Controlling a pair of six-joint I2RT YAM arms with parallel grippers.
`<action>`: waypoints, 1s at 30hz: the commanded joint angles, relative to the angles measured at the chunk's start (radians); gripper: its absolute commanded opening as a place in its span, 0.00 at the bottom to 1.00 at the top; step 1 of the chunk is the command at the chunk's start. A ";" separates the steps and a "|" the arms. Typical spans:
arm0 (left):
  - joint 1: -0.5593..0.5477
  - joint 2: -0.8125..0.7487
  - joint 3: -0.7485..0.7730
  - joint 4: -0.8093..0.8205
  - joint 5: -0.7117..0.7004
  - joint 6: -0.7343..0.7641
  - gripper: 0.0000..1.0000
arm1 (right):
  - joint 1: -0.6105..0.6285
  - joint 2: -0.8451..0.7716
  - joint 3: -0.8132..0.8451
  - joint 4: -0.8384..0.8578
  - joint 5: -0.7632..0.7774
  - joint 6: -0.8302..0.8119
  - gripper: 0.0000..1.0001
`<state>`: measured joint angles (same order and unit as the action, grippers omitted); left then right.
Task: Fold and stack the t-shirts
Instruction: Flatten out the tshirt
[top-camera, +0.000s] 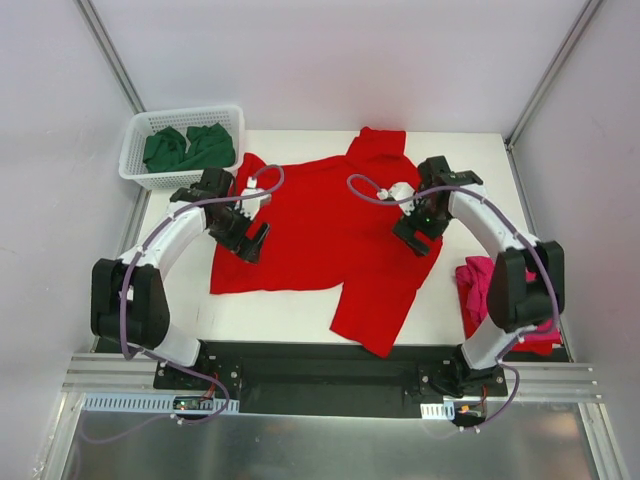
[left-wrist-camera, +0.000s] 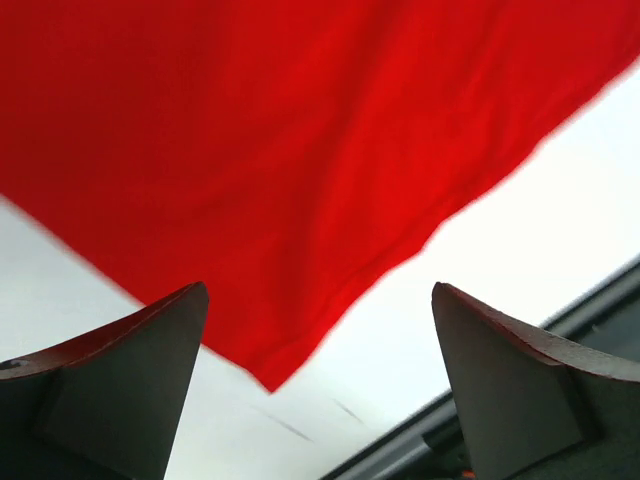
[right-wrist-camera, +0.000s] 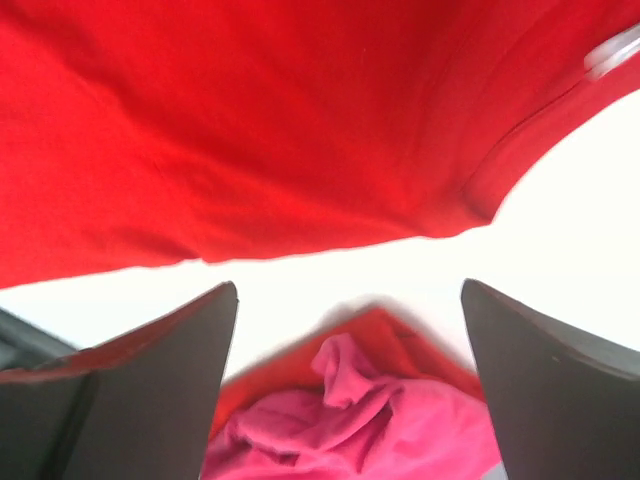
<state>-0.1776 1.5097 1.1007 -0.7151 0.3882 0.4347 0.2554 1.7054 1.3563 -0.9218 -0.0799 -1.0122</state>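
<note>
A bright red t-shirt (top-camera: 320, 230) lies spread across the white table. It also fills the upper part of the left wrist view (left-wrist-camera: 300, 150) and of the right wrist view (right-wrist-camera: 250, 130). My left gripper (top-camera: 250, 240) hovers over its left part, open and empty, with a corner of the shirt between the fingers (left-wrist-camera: 120, 380) in its view. My right gripper (top-camera: 420, 238) hovers over its right part, open and empty. A crumpled magenta-pink t-shirt (top-camera: 490, 290) lies at the right edge, on folded red cloth (right-wrist-camera: 400, 340); it also shows in the right wrist view (right-wrist-camera: 370, 430). Dark green t-shirts (top-camera: 188, 148) lie in the basket.
A white lattice basket (top-camera: 135, 150) stands at the table's back left corner. The black rail (top-camera: 320, 365) with the arm bases runs along the near edge. Grey walls close in the table on the left, back and right.
</note>
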 joint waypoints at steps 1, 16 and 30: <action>-0.007 -0.017 0.054 0.098 -0.222 -0.034 0.95 | 0.117 -0.142 -0.164 0.284 0.001 0.087 0.96; -0.005 0.254 0.154 0.374 -0.589 0.058 0.96 | 0.134 -0.119 -0.404 0.721 0.226 0.172 0.96; -0.008 0.278 0.179 0.401 -0.525 0.090 0.97 | 0.123 -0.148 -0.414 0.433 0.095 0.182 0.96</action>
<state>-0.1776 1.8156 1.2457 -0.3256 -0.1646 0.5121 0.3801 1.5932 0.9482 -0.4023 0.0517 -0.8249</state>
